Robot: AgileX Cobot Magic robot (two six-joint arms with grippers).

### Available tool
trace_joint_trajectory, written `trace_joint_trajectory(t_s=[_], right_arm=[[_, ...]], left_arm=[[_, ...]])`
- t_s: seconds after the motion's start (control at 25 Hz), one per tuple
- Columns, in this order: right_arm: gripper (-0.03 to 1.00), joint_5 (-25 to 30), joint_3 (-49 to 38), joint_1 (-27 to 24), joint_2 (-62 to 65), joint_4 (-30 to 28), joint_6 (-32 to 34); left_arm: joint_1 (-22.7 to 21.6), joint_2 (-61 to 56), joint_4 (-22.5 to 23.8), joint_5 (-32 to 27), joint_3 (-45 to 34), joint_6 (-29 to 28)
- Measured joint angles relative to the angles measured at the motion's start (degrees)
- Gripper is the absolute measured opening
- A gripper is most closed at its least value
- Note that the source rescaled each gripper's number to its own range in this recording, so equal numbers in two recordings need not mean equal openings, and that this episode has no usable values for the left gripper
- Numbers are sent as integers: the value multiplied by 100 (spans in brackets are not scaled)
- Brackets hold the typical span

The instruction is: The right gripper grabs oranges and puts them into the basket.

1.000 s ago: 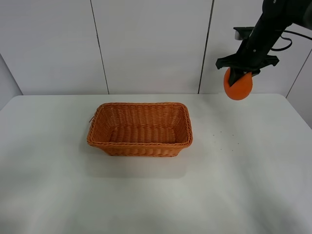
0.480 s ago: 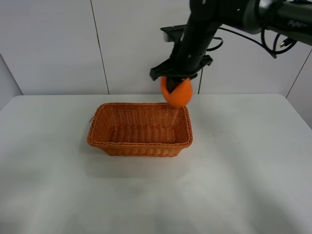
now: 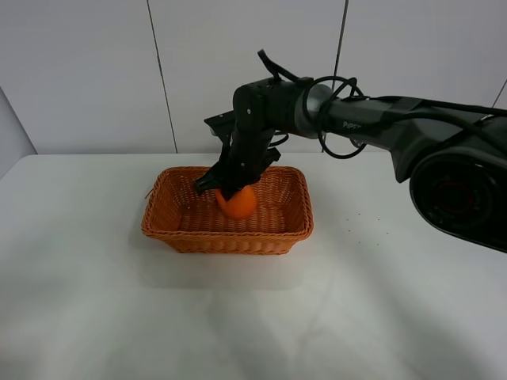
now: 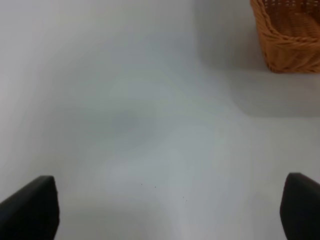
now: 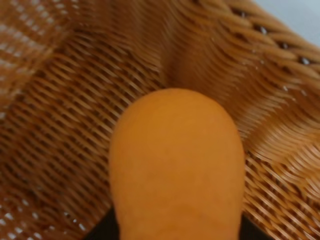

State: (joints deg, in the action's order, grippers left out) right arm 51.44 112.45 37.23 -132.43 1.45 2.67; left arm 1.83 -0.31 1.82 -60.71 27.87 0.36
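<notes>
The wicker basket [image 3: 170, 228] stands on the white table, left of centre. My right gripper [image 3: 231, 188] reaches across from the right and is lowered inside the basket, shut on the orange [image 3: 237, 203]. In the right wrist view the orange [image 5: 176, 165] fills the middle, close above the basket's woven wall [image 5: 60, 85]; my fingers barely show at its lower edges. My left gripper [image 4: 165, 212] shows only two black fingertips [image 4: 30, 207] far apart over bare table, open and empty. A corner of the basket [image 4: 290, 35] shows in the left wrist view.
The white table [image 3: 380, 301] spreads around the basket. A grey panelled wall [image 3: 95, 71] stands behind the table's back edge. My right arm [image 3: 396, 119] stretches over the table from the right.
My right gripper has carried the orange leftward from high at the right, over the basket's right rim, and down into the basket.
</notes>
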Motion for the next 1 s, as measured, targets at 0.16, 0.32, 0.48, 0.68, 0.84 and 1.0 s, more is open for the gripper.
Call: trace_joint_trajectory(t_s=[0.16, 0.32, 0.48, 0.68, 0.84, 1.0], right_arm=[[34, -32, 0, -17, -89, -23, 12], [89, 252, 159, -17, -65, -31, -36], [99, 841, 813, -17, -65, -31, -57], [100, 1674, 1865, -89, -41, -72, -69], [100, 1768, 2036, -460, -22, -72, -69], [100, 1836, 1933, -1144, -22, -72, -134]], left_arm=[[0, 0, 0, 0, 0, 0], [0, 0, 0, 0, 0, 0], [0, 0, 0, 0, 0, 0], [0, 0, 0, 0, 0, 0], [0, 0, 0, 0, 0, 0], [0, 0, 0, 0, 0, 0]])
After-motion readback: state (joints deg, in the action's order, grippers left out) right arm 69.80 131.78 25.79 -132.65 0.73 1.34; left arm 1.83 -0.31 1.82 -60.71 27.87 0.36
